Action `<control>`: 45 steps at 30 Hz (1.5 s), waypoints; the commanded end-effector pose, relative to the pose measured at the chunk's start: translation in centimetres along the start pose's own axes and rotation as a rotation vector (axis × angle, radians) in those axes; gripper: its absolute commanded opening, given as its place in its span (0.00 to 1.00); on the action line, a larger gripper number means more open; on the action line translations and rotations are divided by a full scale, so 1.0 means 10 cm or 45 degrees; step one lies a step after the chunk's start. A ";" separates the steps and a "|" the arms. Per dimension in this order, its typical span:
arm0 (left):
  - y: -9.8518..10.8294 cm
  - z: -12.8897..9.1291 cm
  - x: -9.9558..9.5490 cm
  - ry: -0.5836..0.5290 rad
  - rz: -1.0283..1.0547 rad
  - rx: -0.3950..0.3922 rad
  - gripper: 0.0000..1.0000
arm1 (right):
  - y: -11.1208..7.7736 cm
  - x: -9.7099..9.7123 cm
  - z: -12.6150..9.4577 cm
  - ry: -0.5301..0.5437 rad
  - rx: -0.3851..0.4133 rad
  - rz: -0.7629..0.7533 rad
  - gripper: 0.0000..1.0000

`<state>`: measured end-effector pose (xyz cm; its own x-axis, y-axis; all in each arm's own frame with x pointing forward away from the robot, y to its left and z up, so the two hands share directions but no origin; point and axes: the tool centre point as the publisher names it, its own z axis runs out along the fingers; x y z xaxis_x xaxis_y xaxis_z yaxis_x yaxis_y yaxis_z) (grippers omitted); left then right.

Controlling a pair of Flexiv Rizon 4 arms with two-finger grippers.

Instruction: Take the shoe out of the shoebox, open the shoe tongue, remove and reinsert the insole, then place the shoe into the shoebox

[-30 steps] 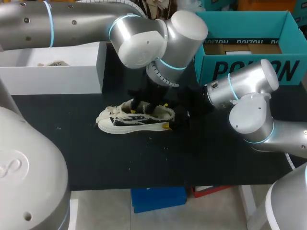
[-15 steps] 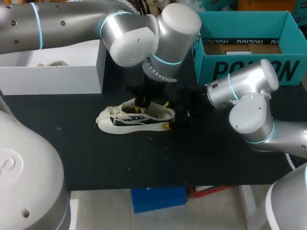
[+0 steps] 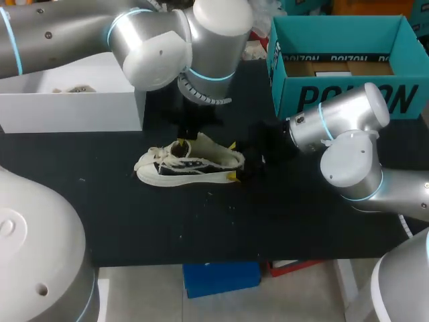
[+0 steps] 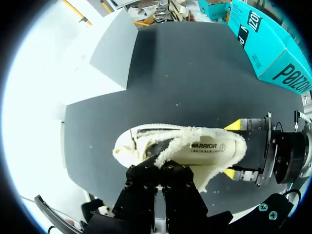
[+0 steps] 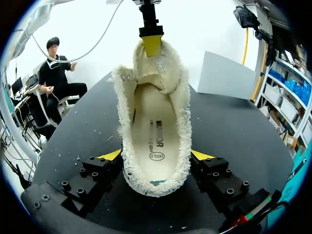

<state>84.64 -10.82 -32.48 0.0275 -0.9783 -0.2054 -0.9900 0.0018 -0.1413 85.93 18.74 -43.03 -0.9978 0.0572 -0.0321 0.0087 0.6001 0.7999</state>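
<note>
the cream low-top sneaker with black side panels and a fleecy lining lay on its sole on the black tabletop, outside the teal cardboard shoebox and apart from it. its long axis ran across the table, toe toward my left side and heel toward my right.

the right gripper met the shoe end-on at the heel. its fingers were spread about as wide as the heel and pressed it from both sides, so the shoe was pinned. the left gripper hung over the middle of the shoe. its fingers were pinched together on the top edge of the fleecy tongue, which stood raised at the far end of the opening.

with the mouth open, the pale printed insole lay flat inside, along the same axis, between the two grippers. its heel end sat just ahead of the right fingers, but those were occupied with bracing. by my reckoning the left gripper, above the opening, was the better placed to take the insole. it would have to release the tongue, then reach down and back toward the heel.
</note>
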 end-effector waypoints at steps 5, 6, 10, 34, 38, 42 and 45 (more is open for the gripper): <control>0.04 0.02 -0.29 0.151 -0.049 0.037 0.00 | -0.01 -0.01 0.03 -0.002 0.005 0.001 0.00; 0.05 0.03 -0.33 0.157 -0.058 0.034 0.00 | -0.01 -0.01 0.03 -0.002 0.005 0.001 0.00; 0.06 0.11 -0.45 0.171 -0.100 0.026 0.00 | -0.01 -0.01 0.03 -0.002 0.005 0.001 0.00; 0.12 0.49 -0.73 0.173 -0.228 -0.048 0.00 | -0.01 -0.01 0.03 -0.002 0.005 0.001 0.00; 0.14 0.51 -0.73 0.165 -0.232 -0.056 0.00 | -0.01 -0.01 0.03 -0.002 0.005 0.001 0.00; 0.11 0.52 -0.72 0.154 -0.224 -0.057 0.00 | -0.01 -0.01 0.03 -0.002 0.005 0.001 0.00; 0.10 0.46 -0.68 0.181 -0.155 -0.026 0.68 | -0.01 -0.01 0.03 -0.002 0.005 0.001 0.00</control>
<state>84.08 -3.06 -35.76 0.1614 -0.9850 -0.0608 -0.9794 -0.1524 -0.1323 85.98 18.87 -42.99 -0.9979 0.0570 -0.0322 0.0085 0.6004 0.7996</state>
